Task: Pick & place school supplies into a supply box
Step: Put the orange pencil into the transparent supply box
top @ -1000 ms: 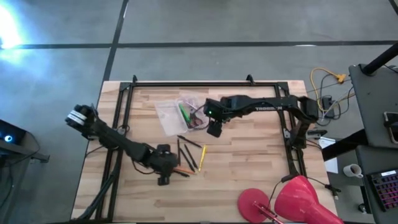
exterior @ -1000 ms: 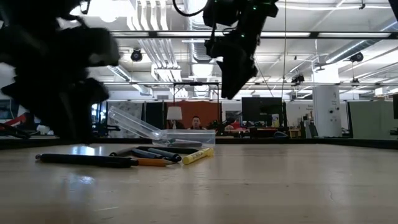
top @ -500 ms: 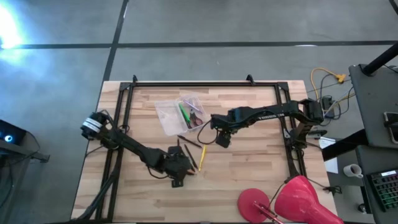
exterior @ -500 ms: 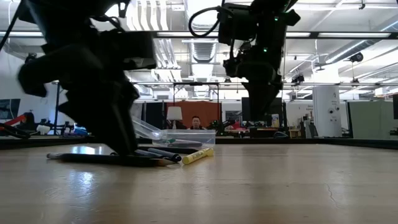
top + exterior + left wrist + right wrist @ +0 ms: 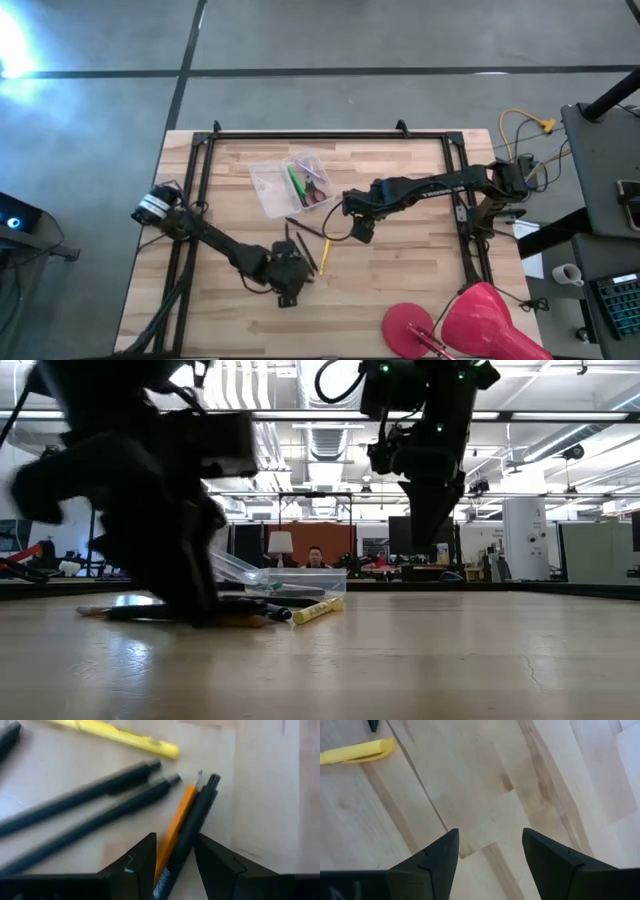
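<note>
The supply box [image 5: 270, 185] lies open on the far middle of the table, with green pens [image 5: 296, 183] and red-handled scissors [image 5: 315, 190] in it. Near of it lie loose pens: black ones [image 5: 85, 800], a yellow one [image 5: 323, 255] and an orange pencil [image 5: 177, 820] beside a black pen [image 5: 197, 812]. My left gripper [image 5: 293, 272] is down at the table, open, its fingers on either side of that orange pencil and black pen. My right gripper [image 5: 362, 230] hangs open and empty above bare wood, to the right of the yellow pen [image 5: 357, 751]. My left gripper [image 5: 175, 837] comes from above over the orange pencil and the black pen, which run slantwise through the gap between its fingers and lie on the table. I cannot tell whether the fingers touch them.
A red dome lamp [image 5: 470, 320] stands at the near right corner. Yellow-tipped cables [image 5: 530, 130] lie off the table's right side. A black frame [image 5: 310, 135] runs along the far and side edges. Bare wood spreads right of the pens. A person [image 5: 316, 557] sits far behind.
My left gripper has moved toward the table's right and come down over the loose pens, standing astride the orange pencil and black pen. My right gripper has drawn away from the supply box toward the near right and sunk somewhat.
</note>
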